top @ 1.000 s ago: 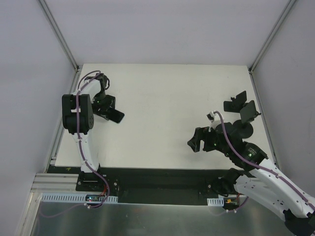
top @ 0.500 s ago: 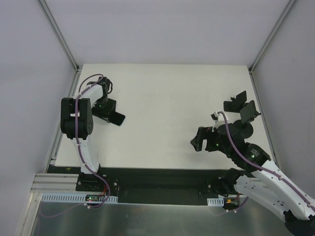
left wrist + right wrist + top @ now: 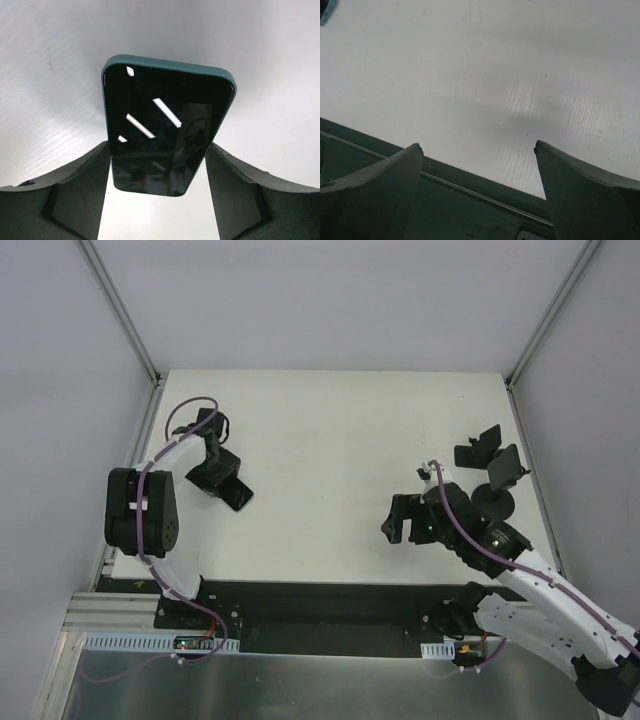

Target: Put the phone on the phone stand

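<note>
The phone (image 3: 165,135) is a glossy black slab in a dark green case. It sits between my left gripper's (image 3: 157,145) fingers, which press on its two long edges. In the top view the left gripper (image 3: 225,483) holds the phone (image 3: 239,498) at the table's left side. The phone stand (image 3: 492,502) is at the far right, with a round disc base and black holder plates on top. My right gripper (image 3: 397,525) is open and empty, to the left of the stand. In the right wrist view it (image 3: 477,145) hangs over the table's near edge.
The white table (image 3: 340,440) is walled on the left, back and right. Its dark front rail (image 3: 470,200) lies under my right gripper. A teal corner (image 3: 324,11) shows at the top left of the right wrist view.
My left arm has shifted, and its gripper with the phone has moved a little toward the near edge. My right gripper has barely moved.
</note>
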`<state>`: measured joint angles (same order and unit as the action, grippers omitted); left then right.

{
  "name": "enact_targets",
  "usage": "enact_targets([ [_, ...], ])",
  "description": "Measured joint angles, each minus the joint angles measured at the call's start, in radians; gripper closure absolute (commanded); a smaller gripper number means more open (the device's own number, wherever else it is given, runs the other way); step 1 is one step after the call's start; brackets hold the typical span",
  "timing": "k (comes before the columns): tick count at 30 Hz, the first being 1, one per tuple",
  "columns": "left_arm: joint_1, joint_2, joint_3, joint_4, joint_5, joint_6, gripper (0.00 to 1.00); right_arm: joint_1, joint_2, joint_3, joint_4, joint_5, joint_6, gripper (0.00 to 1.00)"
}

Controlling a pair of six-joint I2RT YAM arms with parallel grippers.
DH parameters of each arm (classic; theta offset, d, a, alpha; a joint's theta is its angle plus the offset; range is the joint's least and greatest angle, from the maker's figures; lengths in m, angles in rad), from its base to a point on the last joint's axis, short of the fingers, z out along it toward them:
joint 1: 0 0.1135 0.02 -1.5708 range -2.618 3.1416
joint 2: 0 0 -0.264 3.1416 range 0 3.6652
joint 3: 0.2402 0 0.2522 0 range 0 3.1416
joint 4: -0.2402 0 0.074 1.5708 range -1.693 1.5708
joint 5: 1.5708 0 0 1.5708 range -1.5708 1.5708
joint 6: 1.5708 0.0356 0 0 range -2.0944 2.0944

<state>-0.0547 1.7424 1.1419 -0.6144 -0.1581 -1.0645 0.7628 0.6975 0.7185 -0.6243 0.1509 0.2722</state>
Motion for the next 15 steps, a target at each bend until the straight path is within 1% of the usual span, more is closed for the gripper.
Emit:
enact_targets([
  [4, -0.066, -0.101, -0.047, 0.08, 0.031, 0.121, 1.0, 0.0, 0.068, 0.012, 0.001, -0.007, -0.001, 0.03],
  [11, -0.198, -0.21, -0.094, 0.236, 0.163, 0.378, 1.0, -0.007, 0.127, 0.065, 0.014, -0.037, -0.002, 0.03],
  [14, -0.249, -0.238, -0.094, 0.267, 0.232, 0.472, 1.0, -0.034, 0.173, 0.112, 0.019, -0.093, -0.001, 0.01],
  [15, -0.264, -0.246, -0.093, 0.274, 0.254, 0.5, 1.0, -0.056, 0.198, 0.134, 0.018, -0.136, 0.001, 0.03],
])
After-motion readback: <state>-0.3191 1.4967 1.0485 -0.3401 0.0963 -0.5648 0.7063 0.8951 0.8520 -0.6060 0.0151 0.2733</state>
